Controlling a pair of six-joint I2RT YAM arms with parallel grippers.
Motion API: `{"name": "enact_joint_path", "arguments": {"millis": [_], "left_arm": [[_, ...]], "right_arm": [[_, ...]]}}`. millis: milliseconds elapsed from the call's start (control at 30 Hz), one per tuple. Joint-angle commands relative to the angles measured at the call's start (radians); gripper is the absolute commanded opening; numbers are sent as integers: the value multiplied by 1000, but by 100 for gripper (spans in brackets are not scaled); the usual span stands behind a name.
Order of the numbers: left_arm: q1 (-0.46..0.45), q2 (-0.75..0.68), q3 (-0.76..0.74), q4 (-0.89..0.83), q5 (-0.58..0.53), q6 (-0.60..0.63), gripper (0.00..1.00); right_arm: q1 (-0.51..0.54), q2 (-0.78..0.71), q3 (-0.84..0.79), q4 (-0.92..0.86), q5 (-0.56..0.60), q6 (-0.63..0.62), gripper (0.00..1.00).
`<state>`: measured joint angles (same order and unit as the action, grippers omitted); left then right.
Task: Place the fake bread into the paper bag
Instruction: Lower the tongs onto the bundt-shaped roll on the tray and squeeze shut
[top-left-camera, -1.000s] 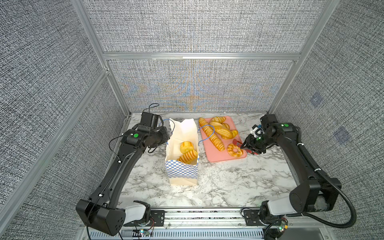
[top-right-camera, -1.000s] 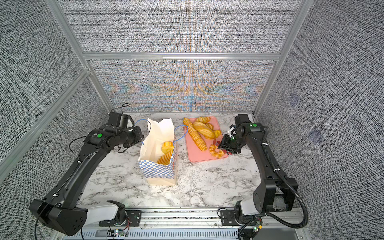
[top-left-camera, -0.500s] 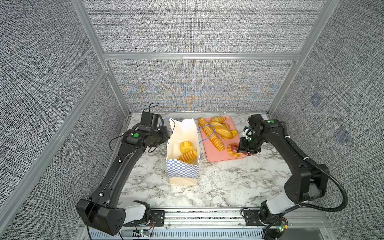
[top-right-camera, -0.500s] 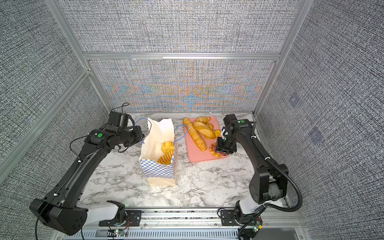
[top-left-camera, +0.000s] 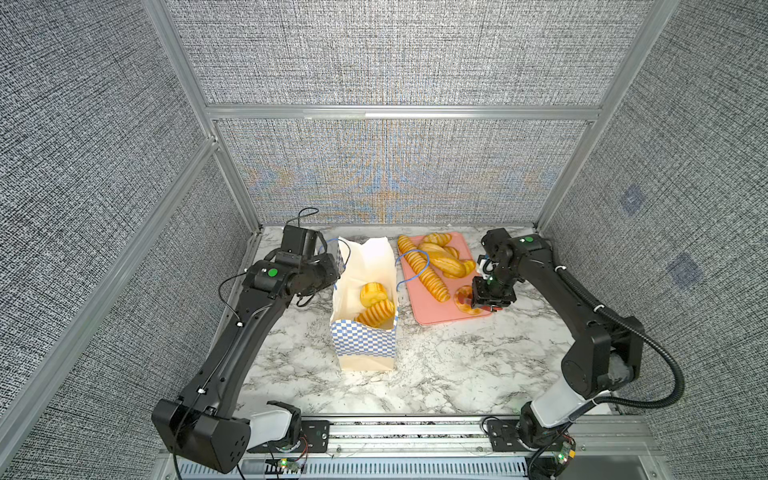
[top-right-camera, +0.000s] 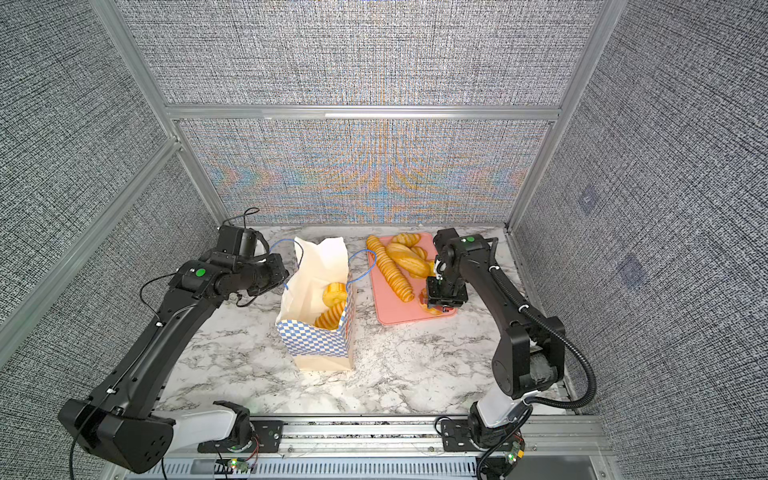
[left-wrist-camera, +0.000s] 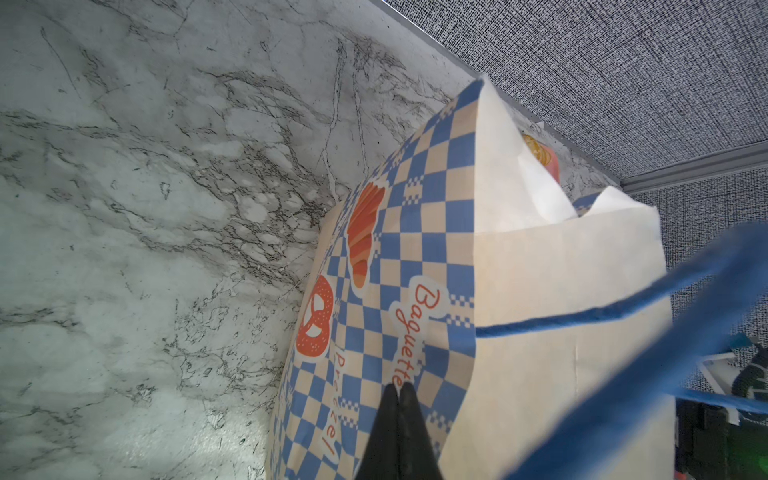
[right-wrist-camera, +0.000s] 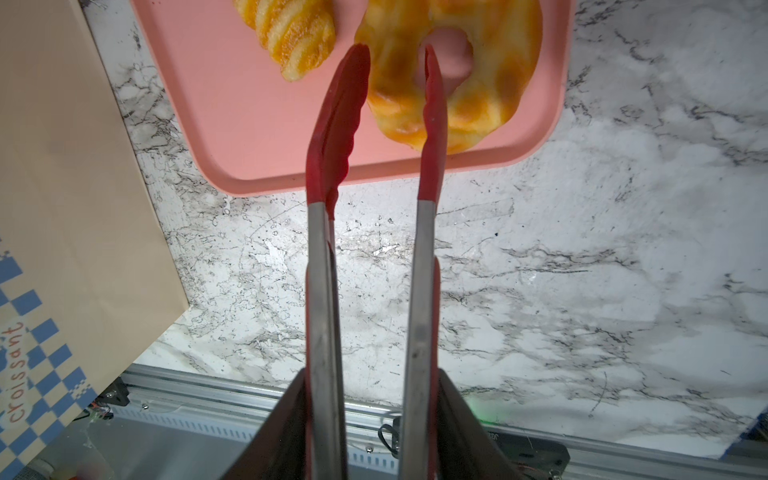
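The ring bun (right-wrist-camera: 453, 75) lies at the front corner of the tray (right-wrist-camera: 249, 124), on my right arm's side. My tongs (right-wrist-camera: 332, 124) straddle its rim, with one red tip outside the ring and the other over the hole. I cannot tell whether the tips press on it. The baguette (top-left-camera: 424, 272) and the loaves (top-left-camera: 442, 259) lie further back on the same tray. Two pieces of bread (top-left-camera: 373, 293) sit inside the bag (top-left-camera: 365, 345). The bag stands upright and open on the table (top-left-camera: 457, 365), just beside the tray.

My right claw (right-wrist-camera: 370, 424) is clamped on the tongs' metal arms, squeezing them partway, so the two arms stay apart. My left claw (left-wrist-camera: 398, 399) is fully closed, tips together, right by the bag's checkered side near its top. A blue cord handle (left-wrist-camera: 582, 320) runs close past it. I cannot tell whether the cord is pinched.
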<state>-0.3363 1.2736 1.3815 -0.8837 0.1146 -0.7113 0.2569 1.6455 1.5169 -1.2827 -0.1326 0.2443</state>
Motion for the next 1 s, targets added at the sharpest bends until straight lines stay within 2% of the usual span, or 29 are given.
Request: {"name": "enact_joint_path", "arguments": {"millis": [0,733,967], "left_arm": [[2,-3,-4,16,-8,3,4],[4,-11,-9,10,-11,4,4],[4,-10,-4,8,-10,8,4]], "right_arm": [[6,6,12,-18,15,-12,46],[32,58,21,-1,21,-20,49],[32,68,13,12,24,-22,46]]}}
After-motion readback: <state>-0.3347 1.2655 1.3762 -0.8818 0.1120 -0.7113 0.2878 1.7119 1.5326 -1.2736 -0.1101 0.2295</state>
